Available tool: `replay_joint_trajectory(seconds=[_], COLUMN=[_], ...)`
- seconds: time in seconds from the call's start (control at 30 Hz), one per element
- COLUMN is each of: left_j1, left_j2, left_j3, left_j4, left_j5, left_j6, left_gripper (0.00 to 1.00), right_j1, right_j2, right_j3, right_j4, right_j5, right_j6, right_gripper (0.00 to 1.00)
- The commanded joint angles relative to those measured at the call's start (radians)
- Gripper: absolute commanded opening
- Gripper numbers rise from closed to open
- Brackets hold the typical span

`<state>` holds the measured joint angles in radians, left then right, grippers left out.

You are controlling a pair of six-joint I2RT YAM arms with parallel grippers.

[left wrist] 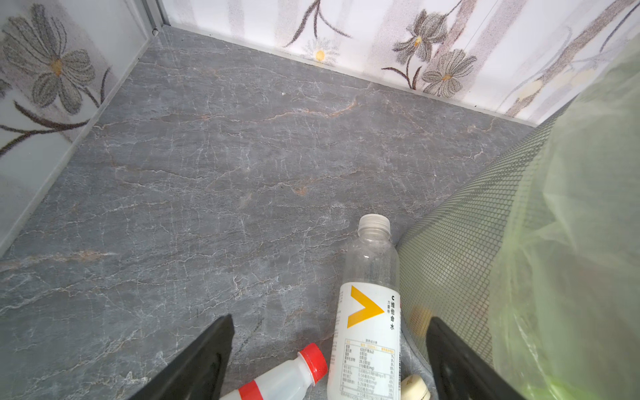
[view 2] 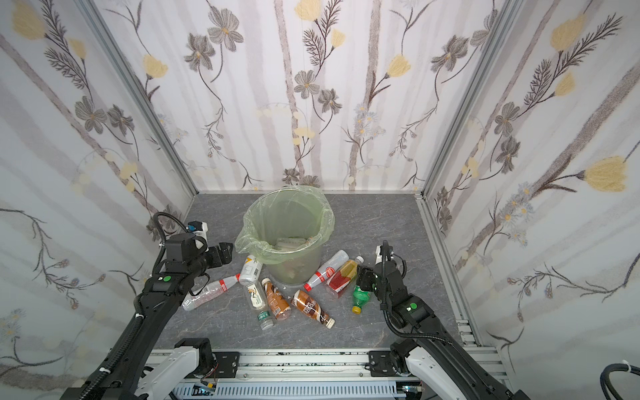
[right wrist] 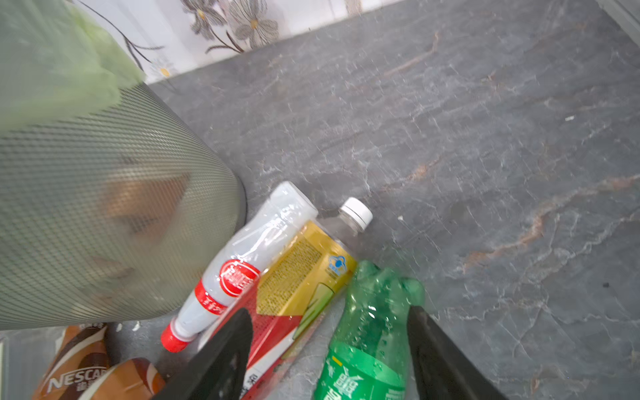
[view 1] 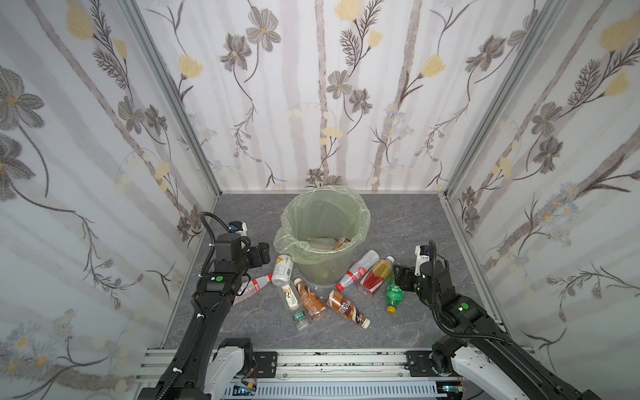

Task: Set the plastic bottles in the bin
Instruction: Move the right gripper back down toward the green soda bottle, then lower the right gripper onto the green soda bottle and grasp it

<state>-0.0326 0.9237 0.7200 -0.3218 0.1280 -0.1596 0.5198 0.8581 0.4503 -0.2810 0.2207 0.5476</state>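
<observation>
Right claw [right wrist: 329,310] apart astride green bottle [right wrist: 367,329], label cut off; left claw [left wrist: 329,318] apart.

The bag-lined pale-green bin [view 1: 325,270] stands upright. 8 plastic bottles [view 1: 348,308] lie on their sides around its near base, others inside it.

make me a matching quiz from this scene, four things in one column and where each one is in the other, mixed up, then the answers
Things
1 green soda bottle
2 yellow-arrow bottle
3 light-green bag
4 orange-red tea bottle

Places
a folded over the rim of the bin
b lying between the red-label bottle and the green one
c between the open fingers of the right gripper
d on the grey surface beside the bin, on the side of the left arm

Pairs: 1-c, 2-d, 3-a, 4-b
</observation>
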Motion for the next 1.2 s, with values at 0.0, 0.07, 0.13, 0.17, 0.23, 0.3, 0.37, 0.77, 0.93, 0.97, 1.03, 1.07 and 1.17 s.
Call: replay_joint_trajectory(seconds=[0.0, 0.07, 0.13, 0.17, 0.23, 0.3, 0.37, 0.77, 0.93, 0.97, 1.03, 1.07, 1.17], left_j1=[0.002, 0.002, 0.002, 0.002, 0.002, 0.002, 0.002, 0.002, 0.001, 0.002, 0.001, 0.001, 0.002], left_j2=[-0.002, -0.008, -0.014, -0.016, -0.019, -0.019, -0.022, -0.038, -0.031, -0.028, -0.023, -0.022, -0.023], left_j3=[0.009, 0.006, 0.005, 0.003, 0.001, 0.000, -0.003, -0.017, -0.017, -0.019, -0.022, -0.023, -0.025], left_j4=[-0.007, -0.009, -0.009, -0.011, -0.011, -0.011, -0.011, -0.009, -0.009, -0.008, -0.007, -0.007, -0.007], left_j5=[-0.013, -0.013, -0.011, -0.011, -0.010, -0.007, -0.005, 0.010, 0.021, 0.022, 0.025, 0.027, 0.026], left_j6=[0.013, 0.009, 0.008, 0.008, 0.009, 0.009, 0.008, 0.008, 0.002, 0.003, 0.002, 0.002, 0.002], left_gripper=[0.89, 0.89, 0.89, 0.89, 0.89, 0.89, 0.89, 0.89, 0.89, 0.89, 0.89, 0.89, 0.89], right_j1=[-0.003, -0.005, -0.007, -0.009, -0.010, -0.013, -0.018, -0.033, -0.045, -0.047, -0.051, -0.053, -0.057], right_j2=[-0.005, -0.004, 0.003, 0.008, 0.020, 0.038, 0.056, 0.172, 0.239, 0.252, 0.276, 0.286, 0.308], right_j3=[-0.028, -0.045, -0.058, -0.063, -0.074, -0.089, -0.099, -0.121, -0.123, -0.122, -0.124, -0.124, -0.121], right_j4=[-0.002, -0.004, -0.002, 0.001, 0.017, 0.044, 0.064, 0.165, 0.188, 0.194, 0.207, 0.213, 0.222], right_j5=[0.016, 0.005, -0.003, -0.007, -0.019, -0.034, -0.047, -0.085, -0.095, -0.099, -0.103, -0.106, -0.119], right_j6=[0.070, 0.086, 0.100, 0.106, 0.115, 0.123, 0.131, 0.155, 0.160, 0.160, 0.161, 0.161, 0.161], right_gripper=[0.71, 0.71, 0.71, 0.71, 0.71, 0.70, 0.69, 0.66, 0.66, 0.65, 0.65, 0.65, 0.66])
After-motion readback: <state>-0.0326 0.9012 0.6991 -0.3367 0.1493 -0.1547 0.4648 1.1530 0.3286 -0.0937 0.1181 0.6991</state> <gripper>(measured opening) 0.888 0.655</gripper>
